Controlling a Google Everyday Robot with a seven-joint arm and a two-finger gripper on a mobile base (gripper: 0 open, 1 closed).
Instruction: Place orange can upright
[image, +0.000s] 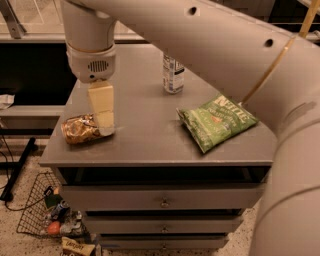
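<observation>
Orange can (79, 129) lies on its side at the front-left corner of the counter (150, 115), long axis roughly left-right, so it's not upright yet. End effector (105, 128) hangs straight down from the wrist, tip at the can's right end; we cannot tell whether it is touching the can or clear of it. We also cannot tell whether it is clenched or released, since only one cream face shows. We judge it is posed vertically at that end because the can has to be caught and tipped onto its base. The can sits near the counter edge, so we flag a roll-off risk if it gets nudged. Water bottle (173, 74) stands upright at the back and the green chip bag (217, 121) lies flat on the right. Both are well apart from the can, probably no obstruction.
</observation>
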